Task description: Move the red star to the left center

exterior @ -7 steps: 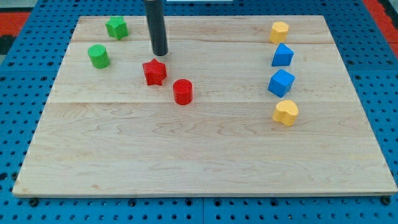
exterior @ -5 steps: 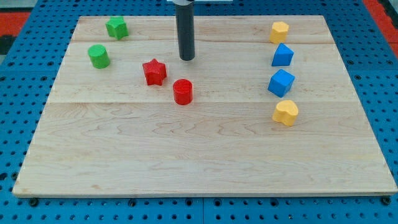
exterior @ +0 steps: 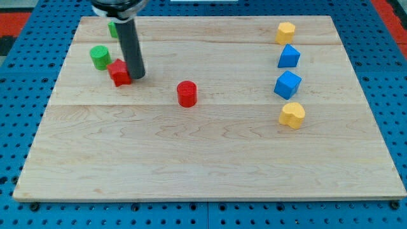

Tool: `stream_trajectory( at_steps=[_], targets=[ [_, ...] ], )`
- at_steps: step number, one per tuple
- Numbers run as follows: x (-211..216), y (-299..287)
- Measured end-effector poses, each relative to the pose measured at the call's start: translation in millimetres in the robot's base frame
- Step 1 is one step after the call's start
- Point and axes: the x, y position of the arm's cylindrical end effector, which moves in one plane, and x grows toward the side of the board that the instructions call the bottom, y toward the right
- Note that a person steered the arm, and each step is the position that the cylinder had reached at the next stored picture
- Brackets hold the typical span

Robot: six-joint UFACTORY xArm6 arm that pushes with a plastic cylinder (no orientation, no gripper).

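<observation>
The red star (exterior: 119, 72) lies on the wooden board (exterior: 210, 159) in its upper left part, just right of and below a green cylinder (exterior: 99, 57). My tip (exterior: 137, 77) is down against the star's right side, touching it. The rod hides part of a green block (exterior: 113, 28) near the board's top left edge; its shape cannot be made out. A red cylinder (exterior: 187, 93) stands apart to the right of my tip.
At the view's right stand a yellow block (exterior: 285, 32), a blue triangular block, a blue cube and a yellow heart-like block (exterior: 292, 115) in a column. Blue pegboard (exterior: 19, 95) surrounds the board.
My tip swung right past the star, then came back left against it. The red star has slid left, toward the green cylinder. The other blocks have not moved.
</observation>
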Motion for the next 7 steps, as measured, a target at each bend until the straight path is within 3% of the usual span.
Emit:
stream_trajectory(
  at_steps=[1,2,5,7],
  targets=[
    [-14,13],
    [-28,-29],
    [1,-78],
    [-21,-93]
  ],
)
